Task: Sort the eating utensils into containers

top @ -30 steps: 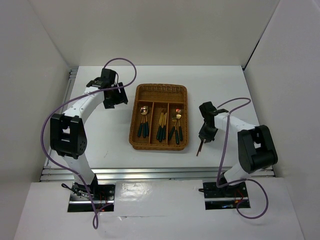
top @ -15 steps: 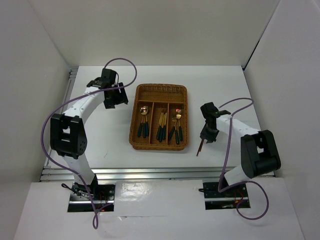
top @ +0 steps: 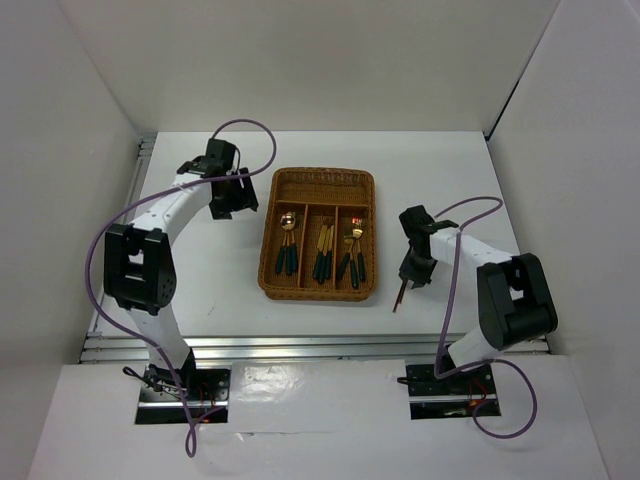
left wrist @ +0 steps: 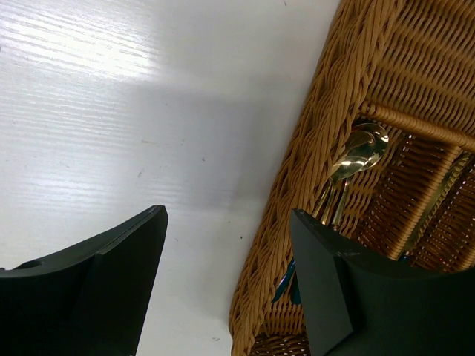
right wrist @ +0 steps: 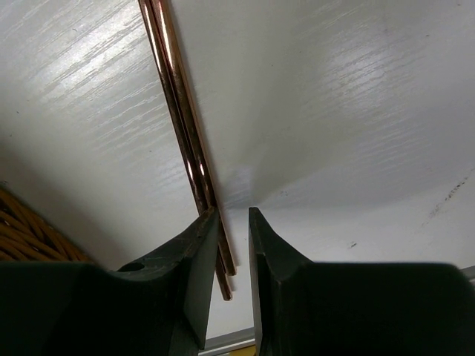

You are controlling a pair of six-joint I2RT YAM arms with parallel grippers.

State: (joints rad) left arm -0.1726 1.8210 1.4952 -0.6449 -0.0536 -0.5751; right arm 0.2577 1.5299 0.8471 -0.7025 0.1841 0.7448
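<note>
The worktop (top: 200, 290) is white and faintly streaked, with glare where the light hits it. It is boxed in by plain white walls (top: 300, 60) at the back and on both sides, and a metal rail (top: 300, 347) runs along its near edge. Purple cables (top: 100, 250) loop off both arms.

A wicker tray (top: 268, 260) sits in the middle of the worktop. Its three long slots hold gold-headed, teal-handled utensils (top: 323, 250), with the spoons (top: 287, 240) in the left slot.

The left gripper (top: 232, 197) hangs at the tray's far left corner with its fingers (left wrist: 126, 252) wide apart and nothing between them. From its wrist camera, one finger is over bare worktop and the other over the spoon slot, with the woven wall (left wrist: 312, 185) between them.

A pair of chopsticks (top: 400, 295) lies to the right of the tray, near its front corner. The right gripper (top: 413, 272) is low over them. Its fingers (right wrist: 197, 252) are nearly together, leaving a narrow gap, and the chopsticks' near end runs into that gap along one finger. I cannot tell whether they are pinched.
</note>
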